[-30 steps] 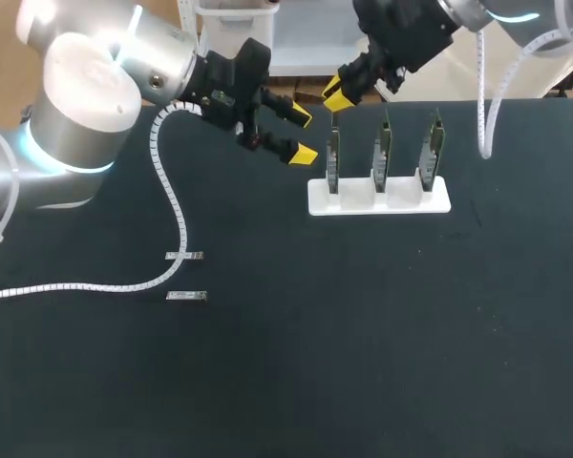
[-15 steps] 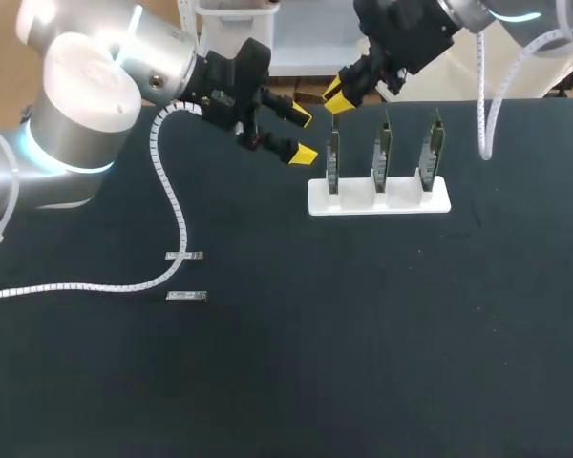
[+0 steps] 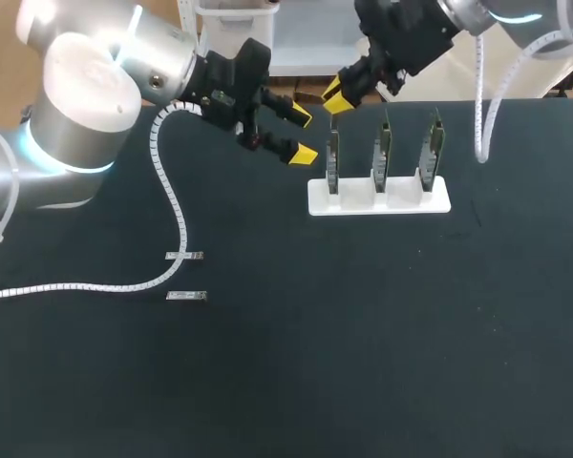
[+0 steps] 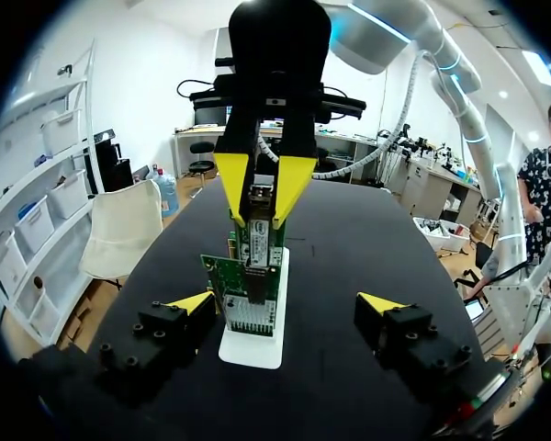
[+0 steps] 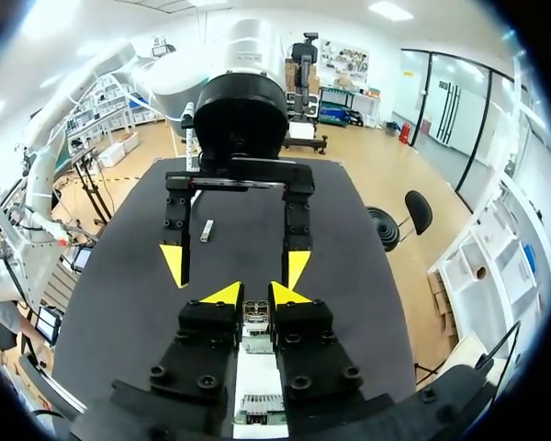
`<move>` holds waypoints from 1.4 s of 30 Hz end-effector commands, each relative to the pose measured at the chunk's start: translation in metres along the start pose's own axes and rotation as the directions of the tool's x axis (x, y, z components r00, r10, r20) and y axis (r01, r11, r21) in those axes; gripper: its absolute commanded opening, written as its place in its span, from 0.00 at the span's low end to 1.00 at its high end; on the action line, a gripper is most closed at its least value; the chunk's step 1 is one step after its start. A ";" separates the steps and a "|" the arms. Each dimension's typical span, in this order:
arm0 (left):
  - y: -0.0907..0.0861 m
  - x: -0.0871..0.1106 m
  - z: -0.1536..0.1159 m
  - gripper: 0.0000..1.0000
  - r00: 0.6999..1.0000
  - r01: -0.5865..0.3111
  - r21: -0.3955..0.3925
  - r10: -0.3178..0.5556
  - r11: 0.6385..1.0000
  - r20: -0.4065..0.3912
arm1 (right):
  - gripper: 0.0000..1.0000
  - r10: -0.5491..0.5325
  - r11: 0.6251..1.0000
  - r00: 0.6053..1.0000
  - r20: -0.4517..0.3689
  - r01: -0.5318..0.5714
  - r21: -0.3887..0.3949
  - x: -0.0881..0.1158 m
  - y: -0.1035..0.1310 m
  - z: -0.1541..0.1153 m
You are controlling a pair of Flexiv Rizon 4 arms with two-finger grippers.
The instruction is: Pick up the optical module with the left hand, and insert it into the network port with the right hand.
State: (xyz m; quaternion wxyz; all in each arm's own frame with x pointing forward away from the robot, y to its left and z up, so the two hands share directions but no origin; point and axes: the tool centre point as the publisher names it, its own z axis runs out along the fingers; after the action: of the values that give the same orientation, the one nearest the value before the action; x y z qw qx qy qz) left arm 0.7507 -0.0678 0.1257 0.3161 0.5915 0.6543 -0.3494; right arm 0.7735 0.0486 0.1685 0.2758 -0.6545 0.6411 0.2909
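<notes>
Table [image 3: 363, 363] holds a white rack [image 3: 379, 198] of network cards [image 3: 383, 153]; the left gripper [image 3: 303, 135] hangs wide open beside it. The right gripper [image 3: 336, 95], pinched on the optical module [image 4: 260, 195], should lower straight, squared over the leftmost card's port.

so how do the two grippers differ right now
The left gripper is open wide and empty; the right gripper is shut on a small module. The left gripper sits beside the white stand, facing its end card; the right gripper hangs above that card. Both have yellow tips and point toward the same card.
</notes>
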 end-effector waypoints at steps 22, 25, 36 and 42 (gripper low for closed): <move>0.001 -0.001 0.001 1.00 1.000 0.003 0.002 -0.003 1.000 -0.006 | 0.00 -0.013 1.000 1.000 0.013 0.013 -0.001 -0.004 -0.005 -0.007; 0.001 -0.001 0.001 1.00 1.000 0.003 0.002 -0.003 1.000 -0.006 | 0.00 -0.021 1.000 1.000 0.012 0.020 0.010 -0.004 -0.004 -0.007; 0.001 -0.001 0.001 1.00 1.000 0.003 0.002 -0.003 1.000 -0.006 | 0.00 -0.031 0.999 0.999 -0.005 0.031 0.009 -0.002 -0.002 -0.007; 0.001 -0.001 0.001 1.00 1.000 0.003 0.002 -0.003 1.000 -0.006 | 0.00 -0.034 0.999 0.999 -0.004 0.034 0.001 -0.003 -0.002 -0.005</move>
State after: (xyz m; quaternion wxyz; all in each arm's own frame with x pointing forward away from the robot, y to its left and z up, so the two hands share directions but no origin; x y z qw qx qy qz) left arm 0.7507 -0.0678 0.1256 0.3161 0.5915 0.6543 -0.3494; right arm 0.7763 0.0463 0.1748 0.2793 -0.6654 0.6309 0.2849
